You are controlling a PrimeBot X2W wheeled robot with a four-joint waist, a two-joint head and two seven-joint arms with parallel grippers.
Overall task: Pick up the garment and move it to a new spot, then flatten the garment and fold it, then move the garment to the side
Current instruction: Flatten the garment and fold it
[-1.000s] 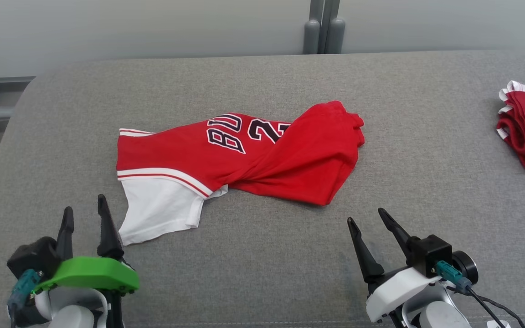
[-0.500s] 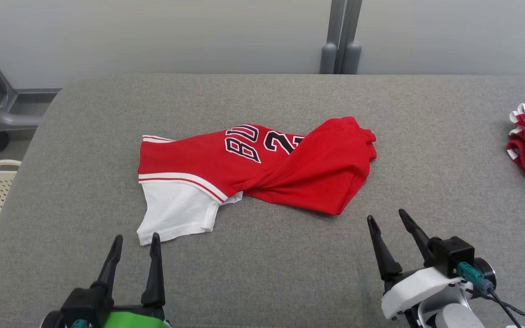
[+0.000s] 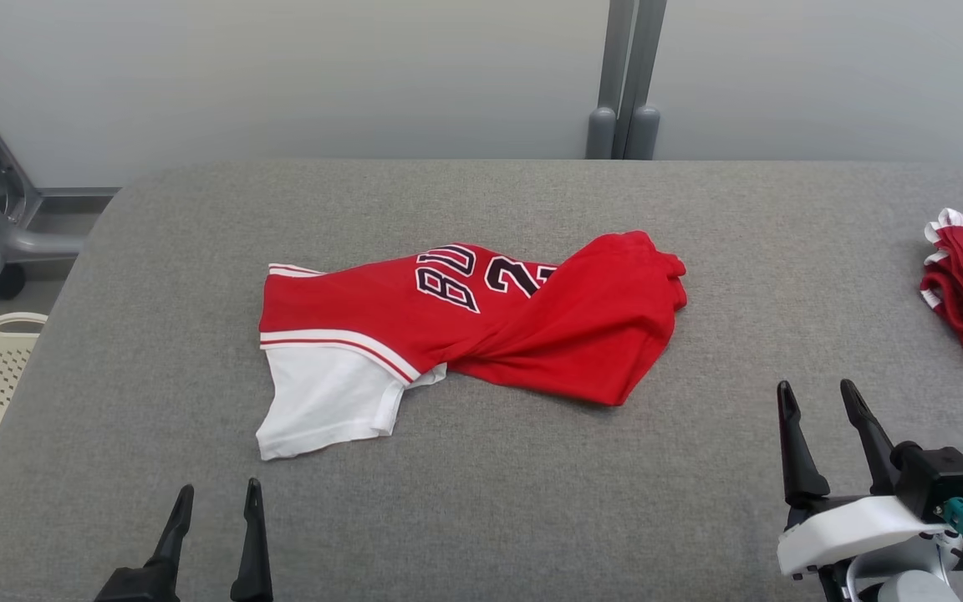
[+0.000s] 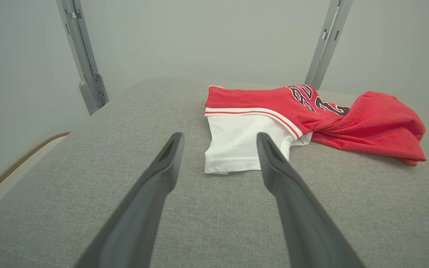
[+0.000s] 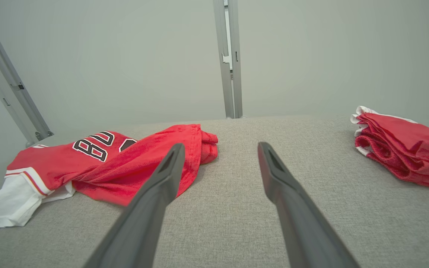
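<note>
- Left gripper [image 3: 216, 500]: jaws apart, empty, near-left above grey table [image 3: 532, 518].
- Right gripper [image 3: 817, 399]: jaws apart, empty, near-right.
- Garment [image 3: 481, 322]: crumpled, farther back, between both, untouched.

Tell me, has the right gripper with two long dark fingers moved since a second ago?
Yes. The right gripper shifted rightward, away from the crumpled red-and-white jersey.

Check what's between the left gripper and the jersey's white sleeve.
Nothing: bare grey padded tabletop between the left gripper and the white sleeve of the red jersey, seen in the head and left wrist views.
</note>
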